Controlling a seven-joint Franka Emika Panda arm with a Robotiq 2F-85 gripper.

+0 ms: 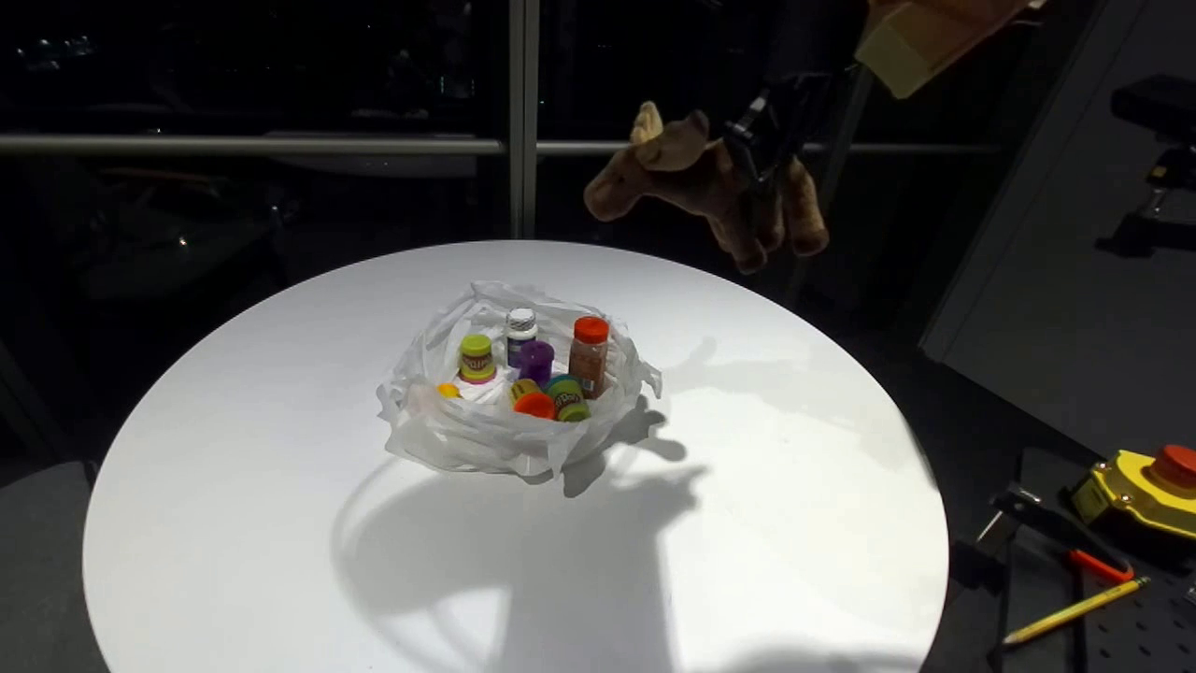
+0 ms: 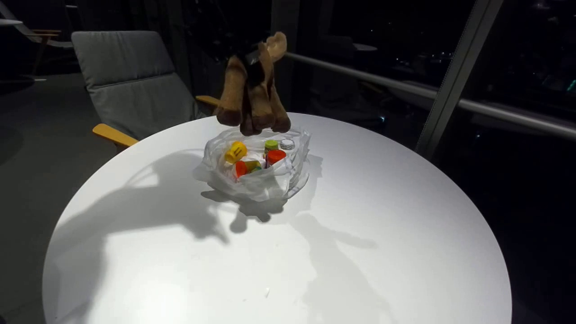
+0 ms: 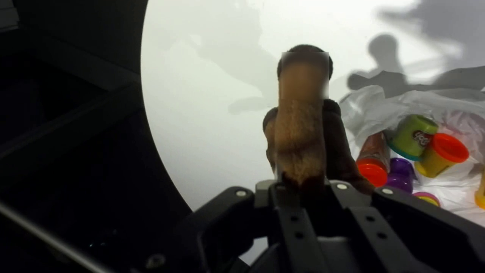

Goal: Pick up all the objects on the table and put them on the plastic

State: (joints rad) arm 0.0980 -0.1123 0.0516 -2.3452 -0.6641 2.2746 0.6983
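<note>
Exterior view: grey armchair (image 2: 128, 81) beyond table (image 2: 418, 216); wrist view: pincer (image 3: 304, 185) clamped on plush animal (image 3: 300, 148).

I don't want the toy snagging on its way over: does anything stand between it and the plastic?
Nothing visible does: the toy, gripped in the hand, hangs in open air above and to one side of the plastic. The red-capped bottle is inside on the toy's side, so coming in high is probably safer.
</note>
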